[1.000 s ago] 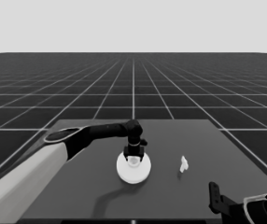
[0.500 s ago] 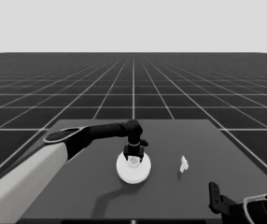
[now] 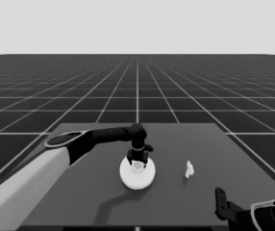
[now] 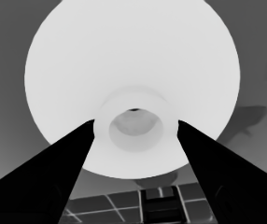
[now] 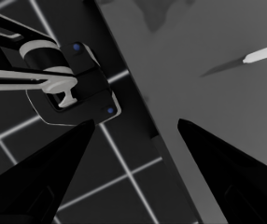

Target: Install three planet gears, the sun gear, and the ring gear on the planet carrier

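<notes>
My left gripper [image 4: 134,126] pinches the raised hub of the large smooth white disc, the ring gear [image 3: 136,174], mid-table (rigid, light, probably slick), the sensible handle; right gripper [image 5: 136,122] parked, spread, holding nothing.

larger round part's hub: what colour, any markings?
Plain white, no markings, like the larger round part itself; its raised hub shows best in the left wrist view.

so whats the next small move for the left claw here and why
Probably open and lift straight up. The left claw has a finger on each side of the raised hub of the larger round part, which looks flat on the table near its middle, with no gears or smaller round part showing. Only the thin white piece lies apart. The right claw waits at the table's near right corner.
</notes>
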Robot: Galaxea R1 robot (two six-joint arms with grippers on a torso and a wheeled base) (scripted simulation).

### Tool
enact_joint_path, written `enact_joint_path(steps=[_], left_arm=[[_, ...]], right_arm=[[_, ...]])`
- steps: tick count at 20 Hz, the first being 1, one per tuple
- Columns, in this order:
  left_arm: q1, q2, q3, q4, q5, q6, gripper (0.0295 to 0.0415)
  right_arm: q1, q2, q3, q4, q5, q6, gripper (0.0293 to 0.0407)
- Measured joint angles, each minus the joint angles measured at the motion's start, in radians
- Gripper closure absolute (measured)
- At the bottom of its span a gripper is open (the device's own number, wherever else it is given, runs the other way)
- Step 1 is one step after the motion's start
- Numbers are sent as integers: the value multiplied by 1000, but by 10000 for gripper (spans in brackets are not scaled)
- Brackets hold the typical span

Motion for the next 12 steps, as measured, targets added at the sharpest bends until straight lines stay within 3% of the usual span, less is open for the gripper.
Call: enact_joint_path(steps=[12], left_arm=[[0, 0, 0, 0, 0, 105, 363]], right_arm=[[0, 0, 0, 0, 0, 0, 315]])
